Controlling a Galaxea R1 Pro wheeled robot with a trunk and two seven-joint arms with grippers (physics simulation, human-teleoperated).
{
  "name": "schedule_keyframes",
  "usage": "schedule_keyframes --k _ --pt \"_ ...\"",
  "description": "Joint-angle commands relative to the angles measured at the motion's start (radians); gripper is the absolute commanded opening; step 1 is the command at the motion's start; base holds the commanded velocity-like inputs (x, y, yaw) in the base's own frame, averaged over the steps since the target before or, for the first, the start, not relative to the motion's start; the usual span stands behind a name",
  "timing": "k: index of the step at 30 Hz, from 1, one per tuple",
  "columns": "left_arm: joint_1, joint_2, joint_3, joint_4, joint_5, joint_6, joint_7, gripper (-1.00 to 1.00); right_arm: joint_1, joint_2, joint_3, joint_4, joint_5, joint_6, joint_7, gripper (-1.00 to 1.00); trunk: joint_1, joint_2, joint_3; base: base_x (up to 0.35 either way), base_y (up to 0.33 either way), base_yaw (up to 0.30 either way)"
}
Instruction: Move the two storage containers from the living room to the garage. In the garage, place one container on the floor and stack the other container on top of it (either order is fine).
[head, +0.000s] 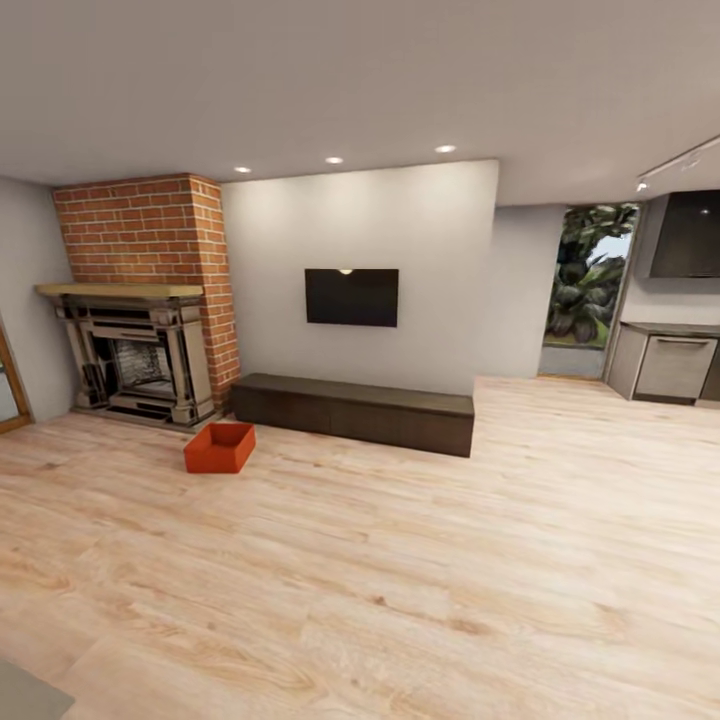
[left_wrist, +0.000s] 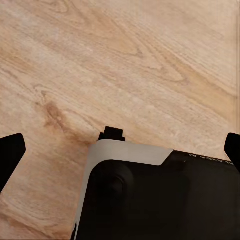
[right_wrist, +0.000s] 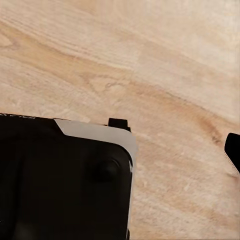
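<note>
L gripper (left_wrist: 120, 150) open over wood floor (left_wrist: 125, 60); R gripper state unclear; red container (head: 219, 447) nr fireplace (head: 140, 350).

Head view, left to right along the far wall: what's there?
Red brick fireplace → red-orange storage container on the light wood plank floor → dark low wooden bench → black wall-mounted TV → glass door with greenery outside → grey kitchen cabinet.

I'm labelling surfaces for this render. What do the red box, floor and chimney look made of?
Storage container: smooth matte red-orange, probably plastic, no grain. Floor: light wood planks, visible grain and knots. Chimney: red brick with pale mortar lines.
</note>
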Motion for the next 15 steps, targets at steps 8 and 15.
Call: schedule_keyframes --k 8,15 --pt "-0.001 0.0 0.004 0.0 0.005 0.0 0.001 1.0 -0.001 -0.001 0.005 0.002 0.001 -0.005 0.002 1.0 0.001 -0.001 -0.002 0.323 0.0 0.0" --pt "-0.001 0.0 0.004 0.0 0.005 0.001 0.001 1.0 -0.001 -0.001 0.005 0.002 0.001 -0.005 0.002 1.0 0.001 -0.001 -0.002 0.323 0.0 0.0"
